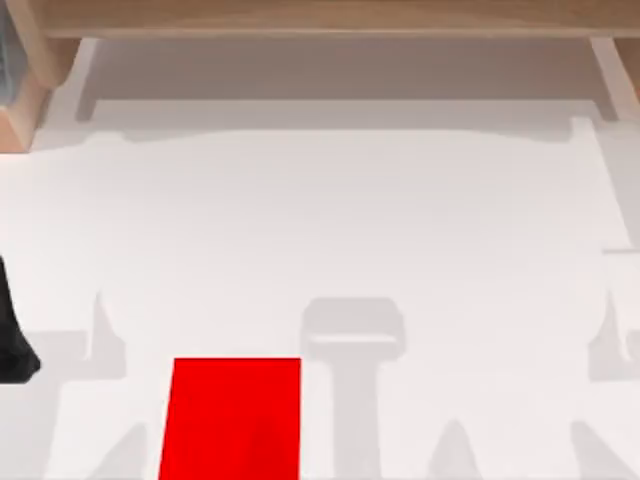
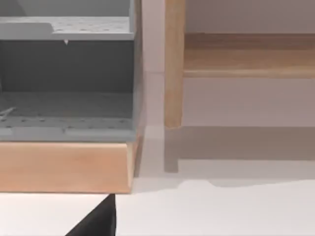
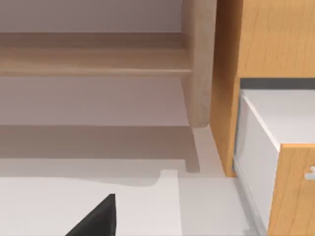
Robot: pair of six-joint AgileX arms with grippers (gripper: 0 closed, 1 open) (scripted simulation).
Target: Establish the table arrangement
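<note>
The table [image 1: 350, 220] is a broad, plain white top that spans the top view. A dark part of my left arm [image 1: 12, 340] pokes in at the table's left edge, low and parked. In the left wrist view a black piece of my left gripper [image 2: 96, 221] hangs over the white table [image 2: 221, 211]. The right wrist view has a like black piece of my right gripper [image 3: 96, 219] above the table [image 3: 49, 206]. Neither gripper holds anything that I can see.
A small red rectangular mat [image 1: 232, 418] lies flat at the front, left of centre. A light wooden frame [image 1: 320, 18] runs along the back. A grey shelf unit [image 2: 66, 78] stands at the back left, a wooden cabinet with a white drawer [image 3: 268, 132] at the back right.
</note>
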